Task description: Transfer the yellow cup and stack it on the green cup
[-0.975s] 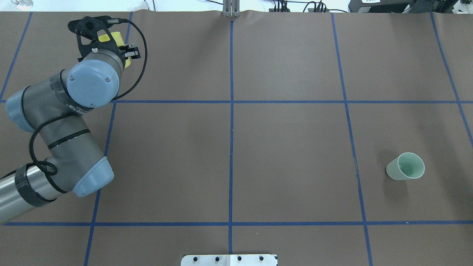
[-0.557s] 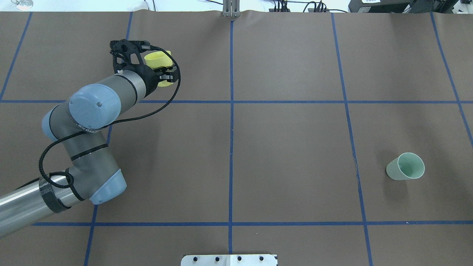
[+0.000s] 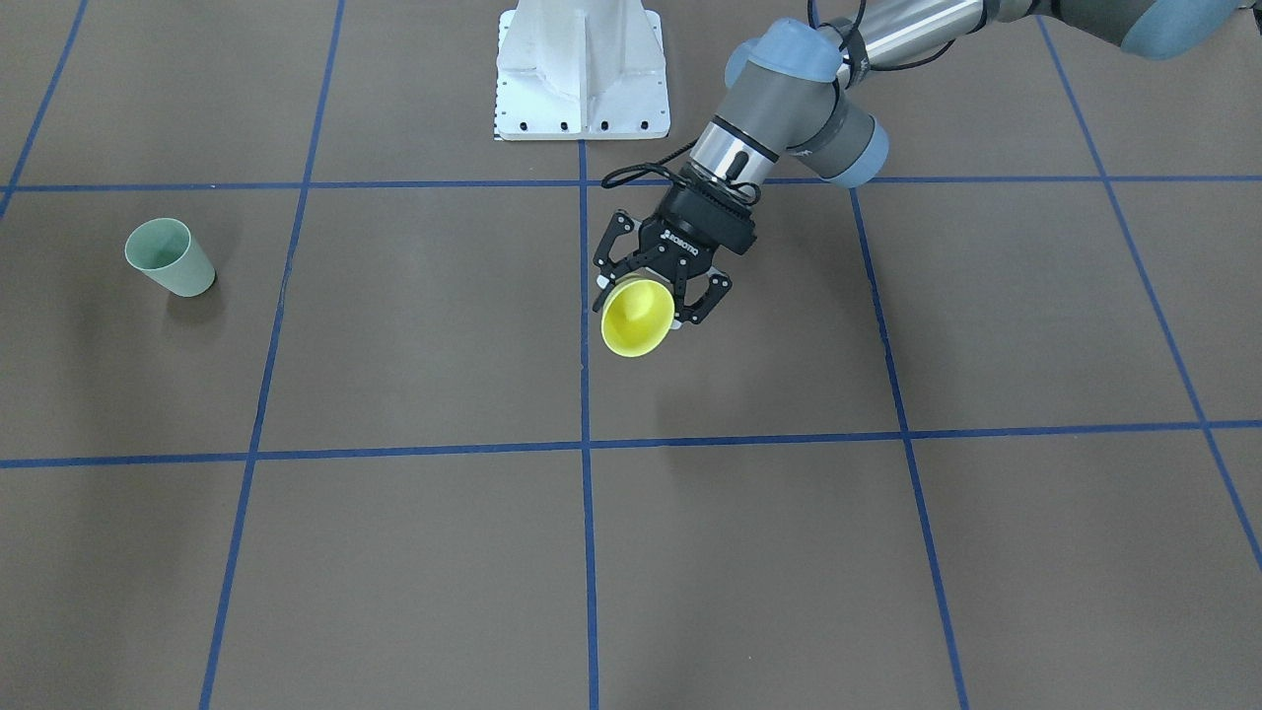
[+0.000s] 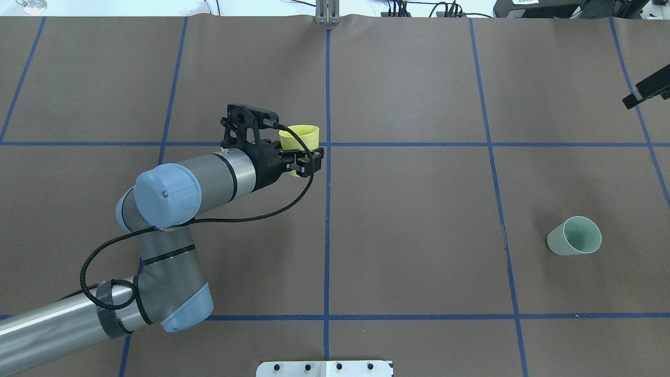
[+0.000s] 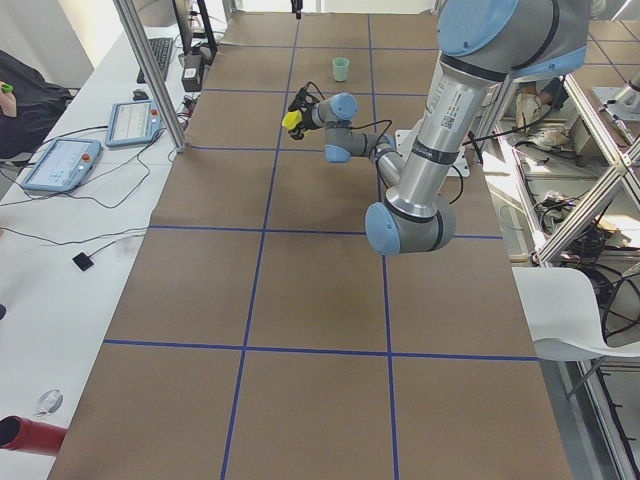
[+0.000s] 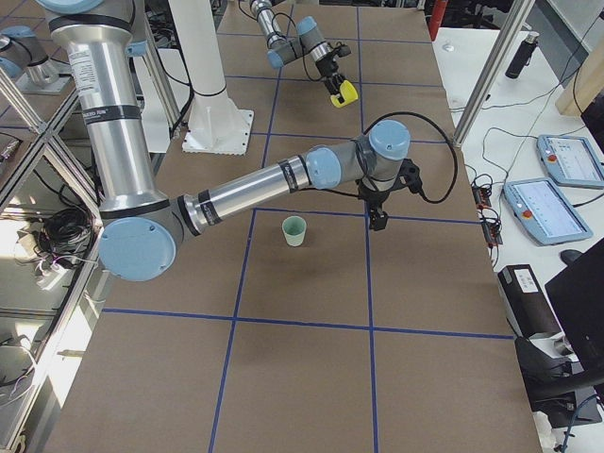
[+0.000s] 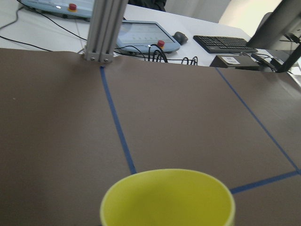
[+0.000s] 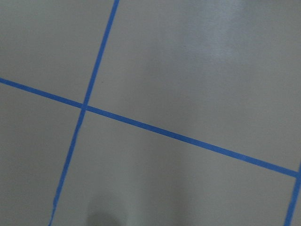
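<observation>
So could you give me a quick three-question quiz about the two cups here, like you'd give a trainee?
1. True or false: the yellow cup is standing on the table.
2. The green cup is: A) upright, mouth up; B) lying on its side; C) upside down.
3. Fill in: the yellow cup is gripped by the robot's ___ gripper.

Key:
1. False. It is held in the air, clear of the table.
2. A.
3. Left. The left gripper has its fingers closed on the cup's sides.
</observation>
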Tool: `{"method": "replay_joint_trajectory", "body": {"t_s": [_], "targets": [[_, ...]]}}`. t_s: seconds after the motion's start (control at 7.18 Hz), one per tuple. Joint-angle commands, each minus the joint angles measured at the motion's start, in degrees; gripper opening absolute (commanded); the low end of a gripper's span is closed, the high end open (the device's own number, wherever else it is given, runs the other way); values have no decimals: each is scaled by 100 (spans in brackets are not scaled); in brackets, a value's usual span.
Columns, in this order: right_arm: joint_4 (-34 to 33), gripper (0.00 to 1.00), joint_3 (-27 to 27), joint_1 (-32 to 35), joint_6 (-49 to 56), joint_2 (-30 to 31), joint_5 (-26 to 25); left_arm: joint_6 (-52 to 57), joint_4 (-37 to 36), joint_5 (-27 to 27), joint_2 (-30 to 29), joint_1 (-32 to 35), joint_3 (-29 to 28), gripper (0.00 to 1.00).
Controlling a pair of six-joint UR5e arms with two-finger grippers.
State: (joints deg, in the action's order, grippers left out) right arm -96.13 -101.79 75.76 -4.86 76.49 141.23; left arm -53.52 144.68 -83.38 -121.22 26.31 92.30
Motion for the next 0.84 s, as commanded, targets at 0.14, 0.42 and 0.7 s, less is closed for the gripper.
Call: {"method": "replay_joint_trajectory", "body": {"t_s": [0.14, 0.42, 0.7], "targets": [[7, 99, 248, -1034, -1189, -1213, -43, 466, 245, -3, -190, -380, -142, 0], [16, 99, 283, -1474, -1280, -1600, -43, 536, 777, -2, -147, -398, -221, 0], [513, 99, 300, -1686, -1638, -1620, -43, 1444, 1341, -81, -122, -390, -204, 0]]}}
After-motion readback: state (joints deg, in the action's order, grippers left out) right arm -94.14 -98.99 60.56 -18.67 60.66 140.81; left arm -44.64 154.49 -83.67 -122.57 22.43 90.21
